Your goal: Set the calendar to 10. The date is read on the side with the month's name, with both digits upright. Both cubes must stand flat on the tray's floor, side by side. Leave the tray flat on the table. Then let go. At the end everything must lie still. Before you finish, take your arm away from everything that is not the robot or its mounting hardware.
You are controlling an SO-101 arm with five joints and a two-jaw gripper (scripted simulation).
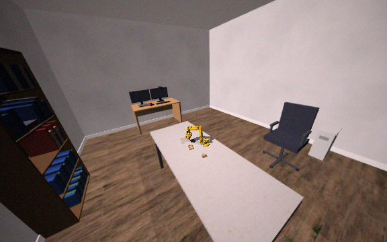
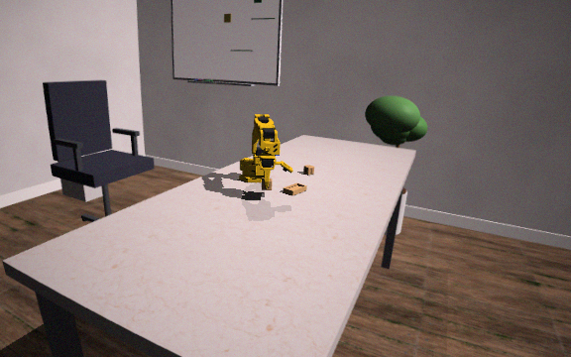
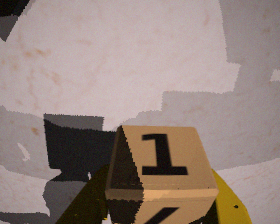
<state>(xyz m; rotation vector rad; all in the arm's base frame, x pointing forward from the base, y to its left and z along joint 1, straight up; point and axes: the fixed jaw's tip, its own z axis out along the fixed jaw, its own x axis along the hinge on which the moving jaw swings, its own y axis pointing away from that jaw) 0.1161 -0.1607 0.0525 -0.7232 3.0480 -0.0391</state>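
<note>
The calendar's first cube [image 1: 189,138] [image 2: 269,187] [image 3: 166,159] is held above the pale table [image 1: 234,188] [image 2: 216,253] [image 3: 141,65]. Going left to right in the exterior view, a dark office chair [image 1: 299,122] [image 2: 81,119] stands beyond the table, then comes the yellow gripper [image 1: 187,137] [image 2: 267,182] [image 3: 162,186], partly open, its fingers closed around that cube. The wrist view shows a black 1 on one face and part of another mark on the adjoining face. Next, near the held cube, the wooden tray [image 1: 191,147] [image 2: 296,191] lies flat on the table. The second cube [image 1: 203,155] [image 2: 309,170] rests outside it, on the tabletop; its digit is too small to read.
</note>
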